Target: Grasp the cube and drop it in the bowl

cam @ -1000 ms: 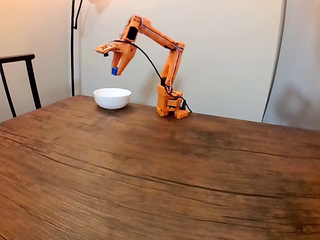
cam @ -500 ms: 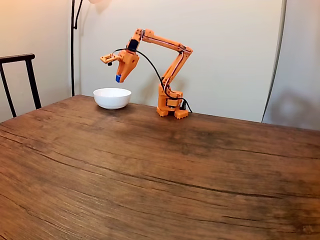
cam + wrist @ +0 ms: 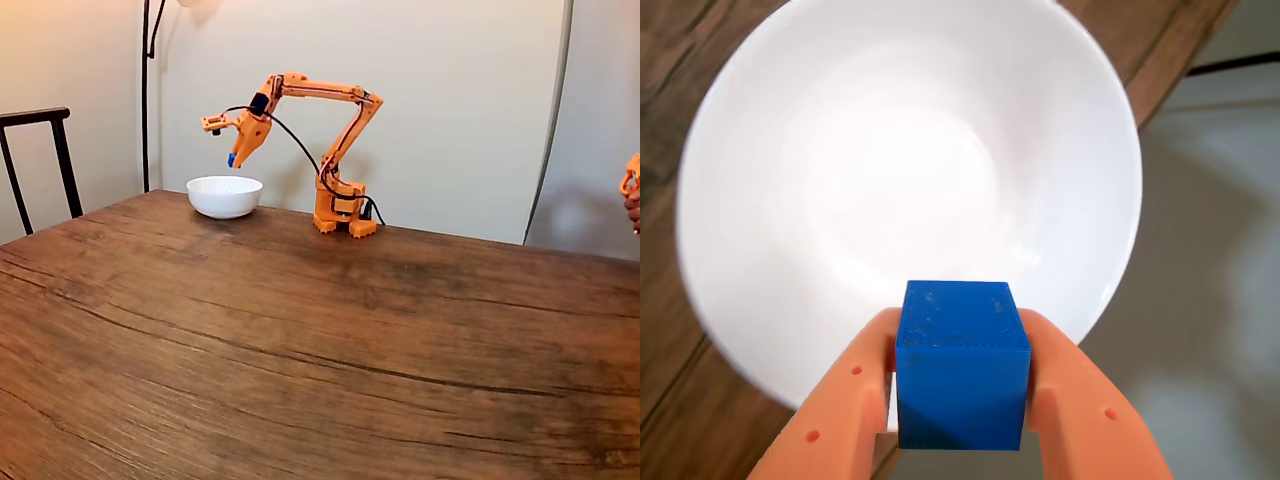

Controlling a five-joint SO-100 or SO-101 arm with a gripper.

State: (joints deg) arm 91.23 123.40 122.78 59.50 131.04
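**Cube held over the opening of the bowl**

Wood-grain bench (image 3: pixel 300 340) runs back to a pale wall, with my orange arm (image 3: pixel 340 150) bolted at the far edge. My fingers (image 3: pixel 960 400) are clamped on the blue cube (image 3: pixel 961 365), one pad against each side face. Seen from the wrist view, the white bowl (image 3: pixel 790 130) lies directly below and ahead; the cube hangs over its opening, near its middle. In the fixed view the cube (image 3: pixel 231 159) sits well above the bowl (image 3: pixel 224 196). Releasing now looks safe, I judge; reaching slightly further forward seems unnecessary. My fingertips are visible beside the cube, and the bowl's top edge is cut off.
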